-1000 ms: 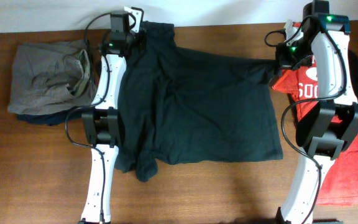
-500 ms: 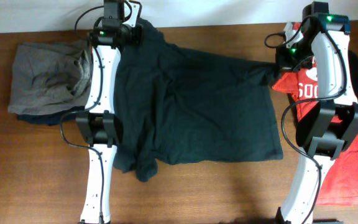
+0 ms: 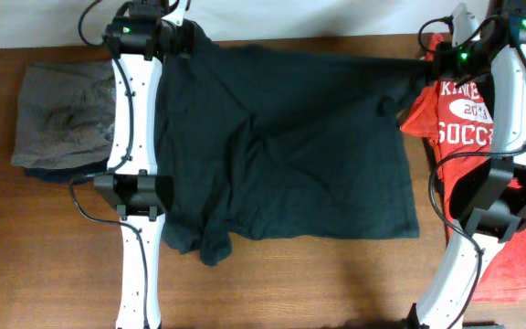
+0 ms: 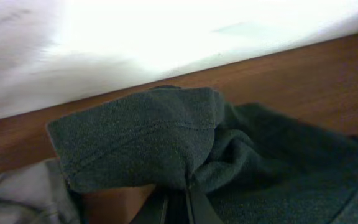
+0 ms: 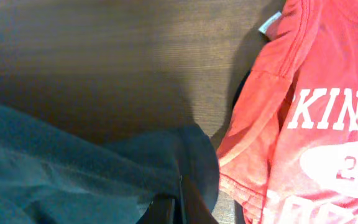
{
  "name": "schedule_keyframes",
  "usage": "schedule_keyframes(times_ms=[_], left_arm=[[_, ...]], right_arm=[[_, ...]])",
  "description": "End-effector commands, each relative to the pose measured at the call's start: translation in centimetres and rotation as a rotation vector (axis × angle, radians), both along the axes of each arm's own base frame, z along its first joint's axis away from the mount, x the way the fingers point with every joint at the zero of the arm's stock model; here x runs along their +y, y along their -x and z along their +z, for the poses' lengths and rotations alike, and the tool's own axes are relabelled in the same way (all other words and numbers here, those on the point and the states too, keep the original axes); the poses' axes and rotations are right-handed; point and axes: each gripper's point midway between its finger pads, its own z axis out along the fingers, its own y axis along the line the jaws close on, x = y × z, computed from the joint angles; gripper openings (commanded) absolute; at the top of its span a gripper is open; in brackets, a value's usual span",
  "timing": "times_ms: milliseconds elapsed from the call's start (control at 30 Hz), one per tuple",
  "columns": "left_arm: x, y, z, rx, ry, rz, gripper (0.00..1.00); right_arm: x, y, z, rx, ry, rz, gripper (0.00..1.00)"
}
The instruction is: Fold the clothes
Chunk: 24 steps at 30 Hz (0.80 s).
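Your left tool (image 3: 186, 38) was pinched shut on the far-left end of the dark green-black cotton T-shirt (image 3: 281, 146), and your right tool (image 3: 427, 64) was clamped on its far-right end. The shirt lay spread across the middle of the brown wooden worktop (image 3: 318, 283). Its far edge ran taut left to right between both tools, with the body trailing nearward. You would probably fold by carrying that edge toward the near side.

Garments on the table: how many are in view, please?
4, possibly more: dark T-shirt across the middle, grey piece at left over a navy one, red T-shirt at right. The red cloth at bottom right may be a fifth; others may be hidden.
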Motion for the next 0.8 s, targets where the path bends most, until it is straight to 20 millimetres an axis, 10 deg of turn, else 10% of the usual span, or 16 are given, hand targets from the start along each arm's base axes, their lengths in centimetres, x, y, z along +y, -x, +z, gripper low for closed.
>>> schedule_keyframes(times_ms=[0,767], left_arm=[[1.1,0.8,4.7,-0.082,-0.044,0.02,0.0],[3.3,9.4,0.5,0.299,-0.185,-0.001,0.0]], right_arm=[[0.7,0.0,2.9,-0.07,-0.008,0.034,0.04],[0.4,9.3,1.8,0.273,-0.069,-0.012,0.04]])
